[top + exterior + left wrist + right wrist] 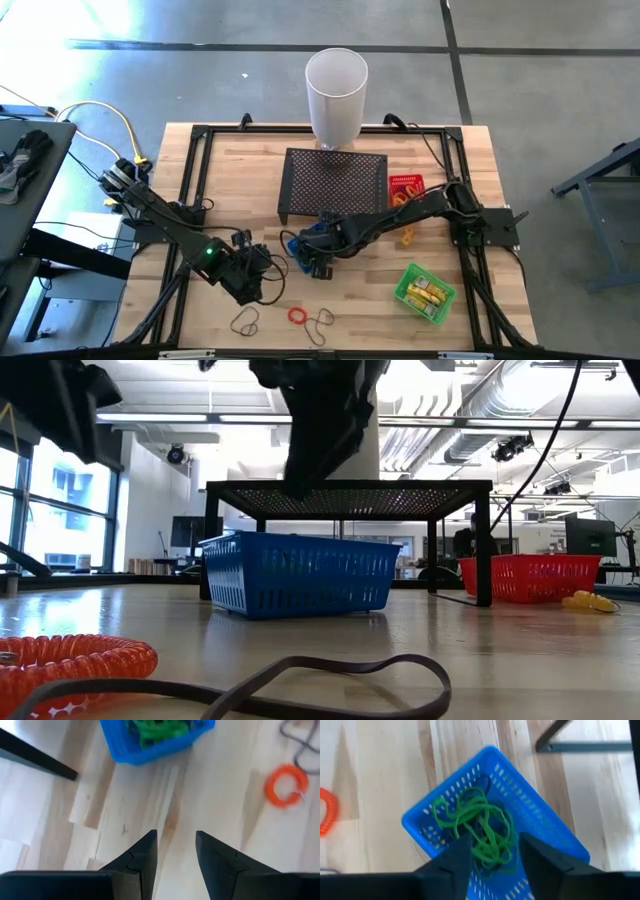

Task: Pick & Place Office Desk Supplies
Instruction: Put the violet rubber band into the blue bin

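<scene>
**A:** Starting at the left, what's there?

**B:** The left gripper [262, 272] hangs low over bare wood at the front left, its fingers [141, 854] parted with nothing between them. In front of it lie a dark loop [245, 321], an orange coil [297, 316] and another dark loop [320, 320] in a row near the table's front edge [330, 345].

**A:** And the containers?

**B:** The blue basket [540, 827] sits near the middle, just in front of the black mesh stand [335, 180]. It holds a tangle of green bands [482, 832], with something dark under them. The right gripper [490, 852] is directly above that basket, jaws apart and empty, the bands lying in the basket beneath it.

**A:** Behind the stand?

**B:** A tall white cylinder [336, 95] at the far edge. What is inside I cannot tell.

**A:** Further right?

**B:** A red basket [406, 186] beside the stand, partly hidden by the right arm, contents unclear. A yellow piece [590, 601] lies on the table beside it. Front right, a green basket [424, 292] holds yellow pieces [428, 293].
</scene>
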You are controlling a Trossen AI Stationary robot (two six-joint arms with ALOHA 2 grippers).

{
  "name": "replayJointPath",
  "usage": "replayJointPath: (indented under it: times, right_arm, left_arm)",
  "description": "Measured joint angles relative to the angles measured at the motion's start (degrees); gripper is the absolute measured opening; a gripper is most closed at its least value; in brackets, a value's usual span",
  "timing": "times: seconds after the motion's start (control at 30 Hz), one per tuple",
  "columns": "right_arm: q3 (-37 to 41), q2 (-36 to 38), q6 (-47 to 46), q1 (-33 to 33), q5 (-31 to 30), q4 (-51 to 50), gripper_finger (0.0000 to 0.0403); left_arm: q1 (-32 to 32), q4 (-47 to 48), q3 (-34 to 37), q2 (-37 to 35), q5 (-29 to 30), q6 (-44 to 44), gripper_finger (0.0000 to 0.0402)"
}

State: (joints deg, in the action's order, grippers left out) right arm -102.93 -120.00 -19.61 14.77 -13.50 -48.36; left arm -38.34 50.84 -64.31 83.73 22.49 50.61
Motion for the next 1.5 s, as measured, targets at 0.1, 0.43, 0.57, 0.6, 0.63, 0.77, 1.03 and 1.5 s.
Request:
replayJointPath:
  times: [0.1, 0.43, 0.57, 0.6, 0.63, 0.77, 1.03, 1.5]
  right_arm:
    - [0.06, 0.76, -2.55, 0.44, 0.04, -2.10, 0.0184]
    - [0.02, 6.10, -8.13, 5.13, -4.78, -9.37, 0.0219]
    - [0.00, 8.14, -11.75, 7.45, -6.08, -11.63, 0.0220]
    - [-0.02, 8.15, -12.34, 8.02, -6.02, -11.57, 0.0220]
    - [-0.01, 8.16, -12.89, 8.77, -6.06, -11.68, 0.0220]
    - [-0.06, 8.61, -14.83, 11.72, -6.09, -12.22, 0.0220]
    - [0.02, 8.44, -18.97, 15.64, -8.68, -12.32, 0.0220]
    - [0.02, 8.41, -23.94, 19.80, -9.39, -11.64, 0.0220]
  left_arm:
    - [0.03, 2.02, 0.00, -1.37, -6.79, -3.04, 0.0126]
    - [-6.59, 2.27, -0.02, -0.85, -16.70, -3.21, 0.0126]
    - [-11.06, 1.51, -0.02, 2.14, -13.26, -1.70, 0.0126]
    - [-12.01, 1.55, -0.02, 2.90, -12.05, -0.10, 0.0126]
    - [-12.81, 1.61, -0.02, 3.68, -10.69, 1.90, 0.0126]
    - [-15.21, 1.43, -0.02, 6.52, -6.55, 9.56, 0.0126]
    - [-18.29, -5.58, -0.02, 14.45, -5.72, 15.40, 0.0126]
    - [-19.11, -8.65, -0.17, 20.82, -6.55, 26.84, 0.0126]
